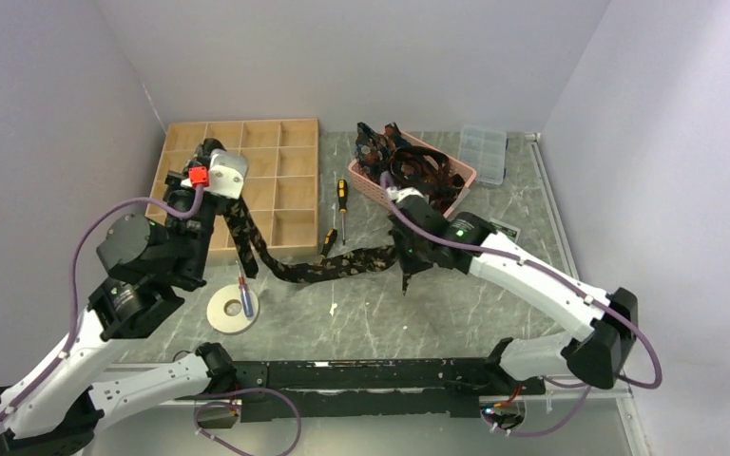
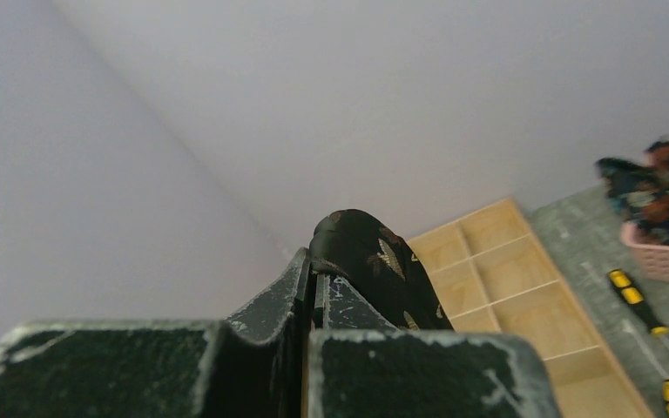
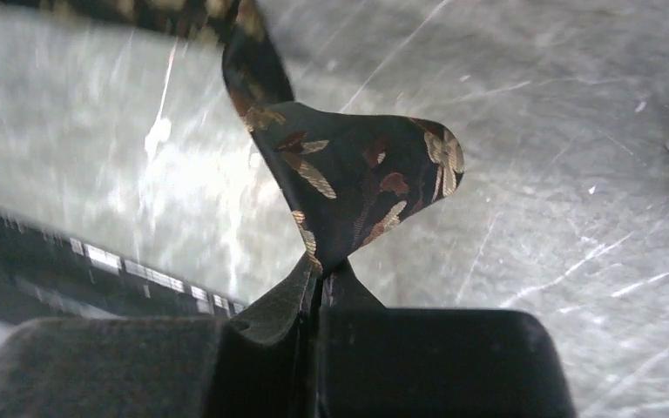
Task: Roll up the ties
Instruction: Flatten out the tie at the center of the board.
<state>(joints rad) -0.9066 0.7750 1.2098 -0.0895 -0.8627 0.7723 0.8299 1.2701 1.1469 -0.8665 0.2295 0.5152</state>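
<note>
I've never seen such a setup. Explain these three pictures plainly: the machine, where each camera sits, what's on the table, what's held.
Two robot arms are bolted to a table. The wide picture looks down from above and behind them; the other two come from a camera on each wrist. They hold one black patterned tie: the left end effector is shut on one end, raised; the right end effector is shut on the other; the middle sags between. Also on the table: a wooden divided tray, a pink basket of more ties, screwdrivers, a tape roll, a clear plastic box.
</note>
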